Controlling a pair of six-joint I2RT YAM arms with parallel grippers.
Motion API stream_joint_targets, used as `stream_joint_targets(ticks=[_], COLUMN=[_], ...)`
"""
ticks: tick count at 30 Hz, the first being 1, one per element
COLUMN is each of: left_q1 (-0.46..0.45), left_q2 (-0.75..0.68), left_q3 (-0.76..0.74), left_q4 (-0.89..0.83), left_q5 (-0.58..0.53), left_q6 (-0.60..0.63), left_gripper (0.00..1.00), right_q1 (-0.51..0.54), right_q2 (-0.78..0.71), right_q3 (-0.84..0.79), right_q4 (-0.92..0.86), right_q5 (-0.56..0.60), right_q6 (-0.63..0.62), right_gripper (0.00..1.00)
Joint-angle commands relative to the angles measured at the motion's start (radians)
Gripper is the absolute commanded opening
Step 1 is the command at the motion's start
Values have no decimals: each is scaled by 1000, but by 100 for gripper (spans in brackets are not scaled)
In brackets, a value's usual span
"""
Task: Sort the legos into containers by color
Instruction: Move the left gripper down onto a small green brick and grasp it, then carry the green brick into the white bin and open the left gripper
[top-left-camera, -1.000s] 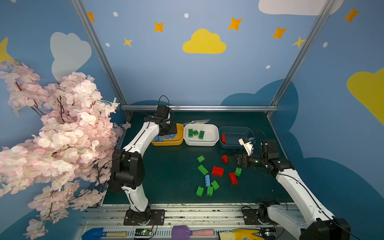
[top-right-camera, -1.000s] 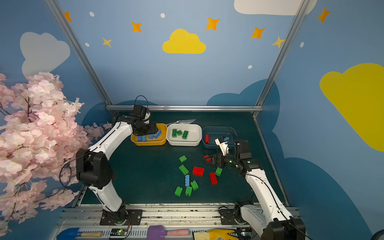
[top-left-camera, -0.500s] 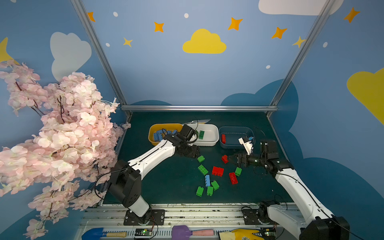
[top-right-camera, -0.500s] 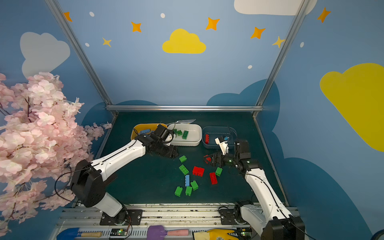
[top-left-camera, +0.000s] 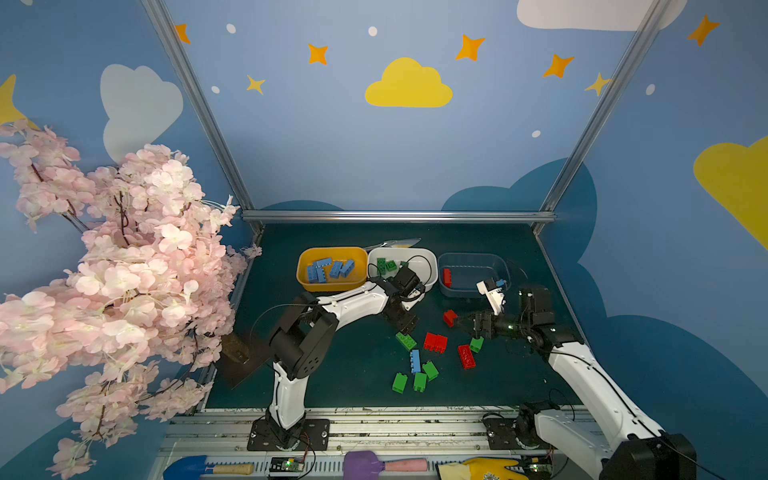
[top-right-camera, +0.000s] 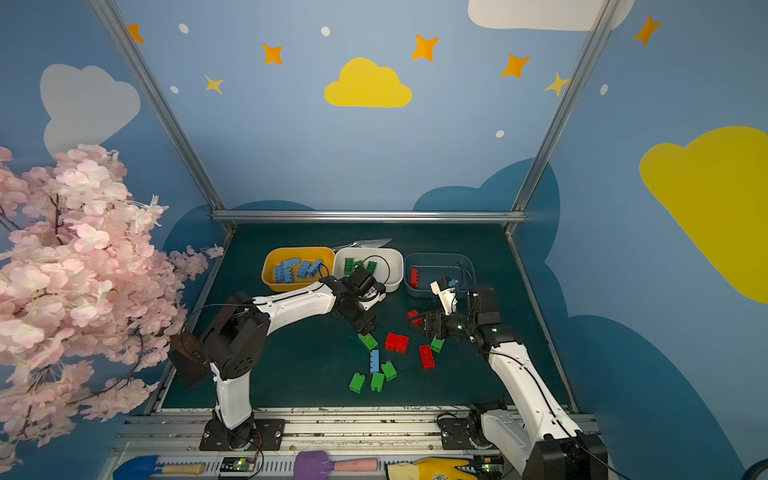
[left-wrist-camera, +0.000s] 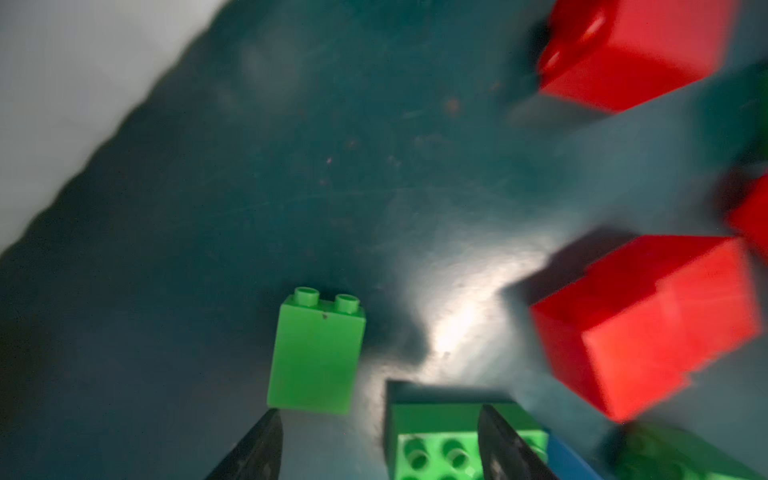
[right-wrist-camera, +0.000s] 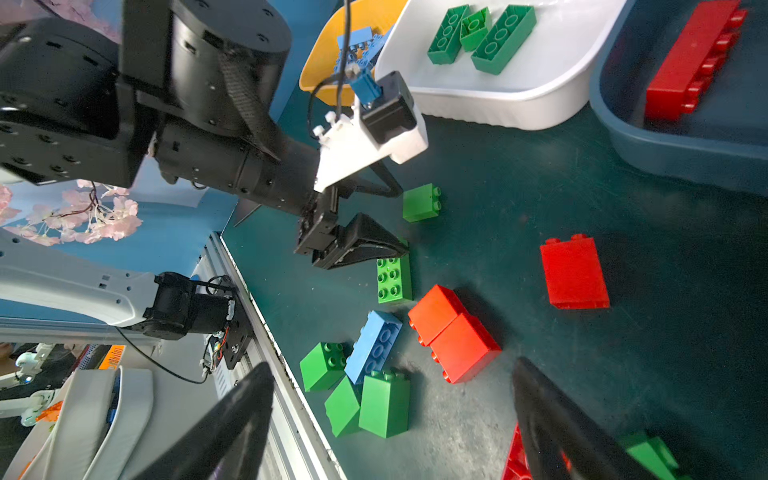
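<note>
Partly sorted: yellow-orange plastic tub (top-left-camera: 328, 286) holds light blue bricks (top-left-camera: 330, 268), white plastic tub (right-wrist-camera: 519, 75) green bricks (top-left-camera: 386, 266), blue-grey translucent tub (top-left-camera: 478, 274) one long red brick (top-left-camera: 447, 277). About ten loose bricks (top-left-camera: 435, 343) lie on the surface (top-left-camera: 353, 374). Your left tool (left-wrist-camera: 380, 440) hovers part-open, empty; right tool (right-wrist-camera: 392, 374) wide open, empty.

Blurred red brick (left-wrist-camera: 648, 328), left wrist view

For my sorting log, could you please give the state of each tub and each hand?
Yellow tub: holds blue bricks.
White tub: holds green bricks.
Blue-grey tub: holds a red brick.
Left hand: open, empty, above a green brick.
Right hand: open, empty.
</note>
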Motion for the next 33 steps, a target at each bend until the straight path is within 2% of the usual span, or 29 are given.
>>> stream_joint_targets(ticks=[1,6,10,14,17,26,33], left_q1=[-1,-2,-3,-2,-3,-1,48], left_q2=[30,67,85,88,78,6,9], left_q3=[47,61,58,48,59,168,374], left_q4=[-13,-18,-21,-15,-33,-140,-245], left_q5=[-86,-103,-96,-88,-81,-57,-19], left_q6=[76,96,105,100,97,97,21], left_gripper=[73,71,65,40,30,27,30], right_q1=[-7,-14,-19,-23,-25,-26,-30], right_q2=[-17,-19,-25,-30,-33,-28,-31], right_q3=[-6,-6,-6,-8,-6,0,5], right_q4=[9,0,-12,-19,-19,-19,-12], right_q5=[0,0,0,3,2,3,-2], right_q6=[1,-4,-10,-12,-12,-13,-10], right_gripper=[88,88,88,88,88,88,88])
